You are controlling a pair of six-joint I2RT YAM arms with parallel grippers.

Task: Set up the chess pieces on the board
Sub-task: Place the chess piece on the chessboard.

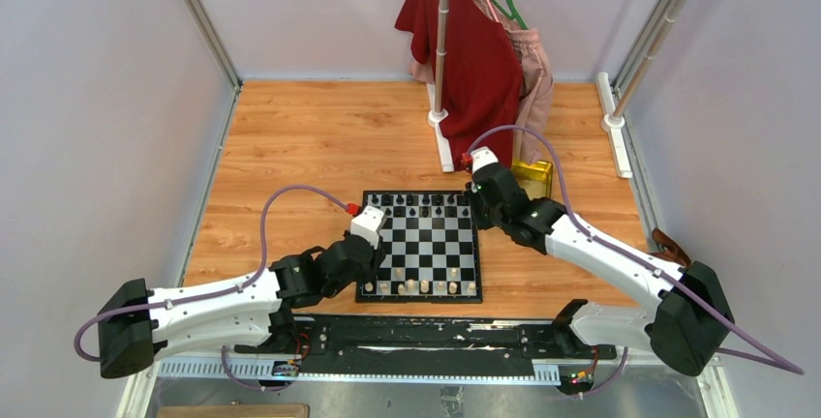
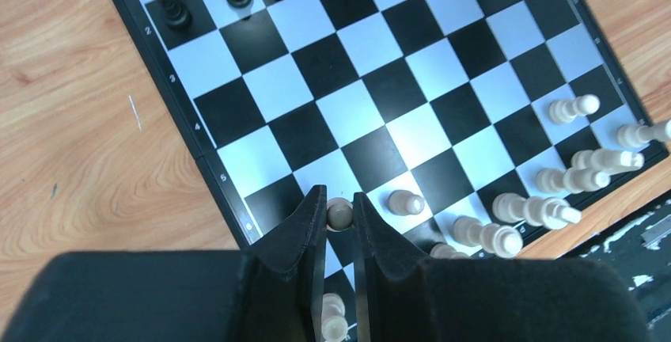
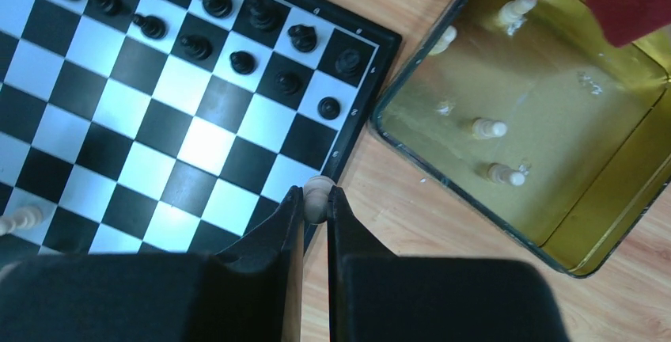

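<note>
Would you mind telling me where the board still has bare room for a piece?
The board's middle rows are bare, bordered by the black pieces at the far edge and the cream pieces along the near edge. Those two edges are crowded.

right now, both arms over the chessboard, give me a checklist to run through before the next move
1. left gripper shut on left pawn: ok
2. left pawn standing on the board: cannot tell, the fingers hide its base
3. right gripper shut on right pawn: ok
4. right pawn over a square: not ok, it hangs at the board's border
5. tin emptied: not ok, pale pieces lie inside
6. black pieces upright on their rows: ok
</note>
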